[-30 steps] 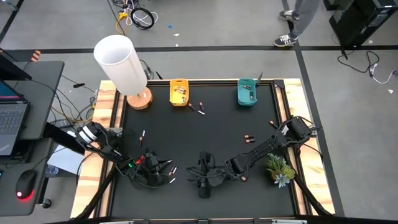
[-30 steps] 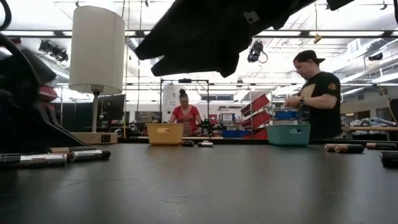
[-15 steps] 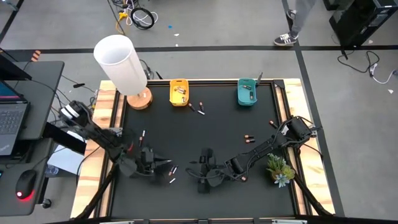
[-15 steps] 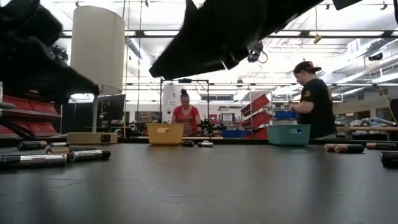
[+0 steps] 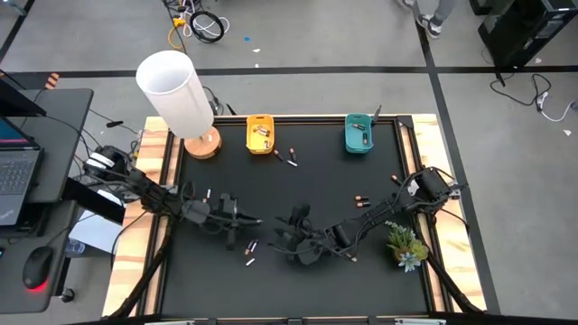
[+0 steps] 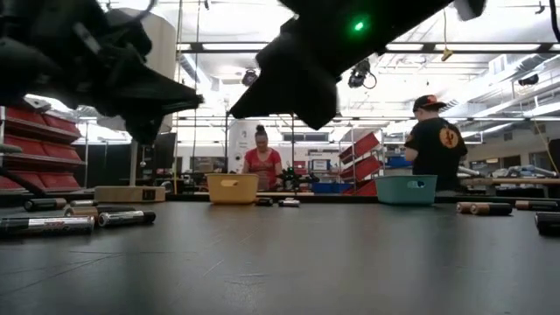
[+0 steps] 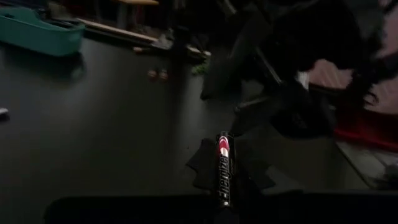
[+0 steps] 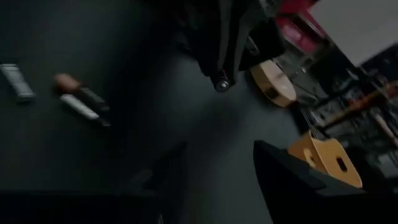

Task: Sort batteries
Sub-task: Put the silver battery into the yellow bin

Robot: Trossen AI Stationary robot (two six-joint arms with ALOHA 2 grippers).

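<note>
The left arm reaches in from the table's left edge and stretches across the near-left part of the dark surface, its forearm roughly level and pointing toward the middle. The left gripper point(image 5: 242, 219) sits at its tip, its 2 dark fingers point(image 7: 231, 186) pinched closed on a slim dark battery with a red band point(image 7: 222, 167) that stands out ahead of them. The right arm comes from the right edge, bends low and runs toward the centre of the table. The right gripper point(image 5: 287, 236) hangs close to the left one, its 2 dark fingers point(image 8: 283, 171) spread apart with a clear gap between them.
</note>
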